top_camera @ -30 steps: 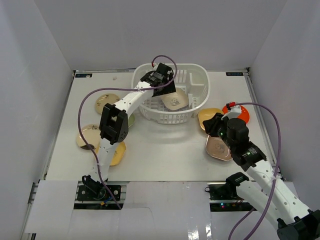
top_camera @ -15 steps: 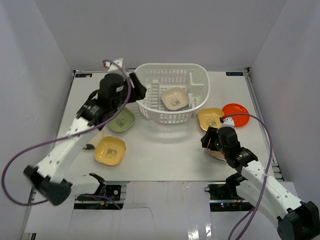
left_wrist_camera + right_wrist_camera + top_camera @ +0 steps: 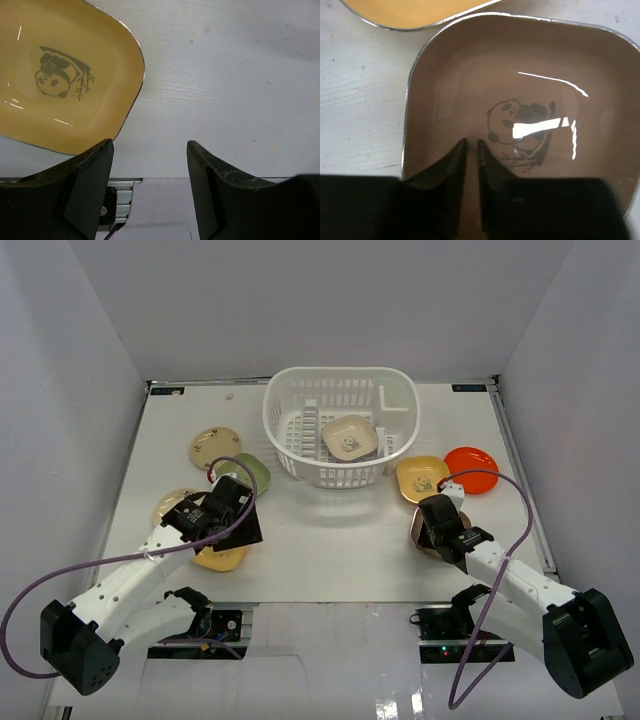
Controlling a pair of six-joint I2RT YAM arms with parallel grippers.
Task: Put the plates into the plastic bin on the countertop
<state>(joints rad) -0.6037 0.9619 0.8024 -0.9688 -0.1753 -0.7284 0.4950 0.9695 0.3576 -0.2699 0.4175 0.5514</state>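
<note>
Black fingers [image 3: 455, 165] of the right gripper [image 3: 471, 144] are seen drawn almost together, with only a thin slit left between them and nothing clamped there. They are held low over a tan plate [image 3: 545, 75] marked with a panda; whether it is touched cannot be told. Just past its far edge a yellow plate [image 3: 421, 476] is laid, and a red-orange plate [image 3: 471, 464] is found to the right of that.

The left gripper [image 3: 150, 146] is held with its jaws wide apart over bare countertop [image 3: 230, 75], and nothing is gripped. A second yellow plate [image 3: 65, 75], also marked with a panda, is seen just beside one finger. Farther out on the left side, a green plate [image 3: 254, 471], a tan round plate [image 3: 166, 507] and a cream round plate [image 3: 215, 445] are spread.

The plastic bin [image 3: 340, 371] is set at the far middle of the countertop, and one cream plate [image 3: 350, 436] is seen lying on its floor.
</note>
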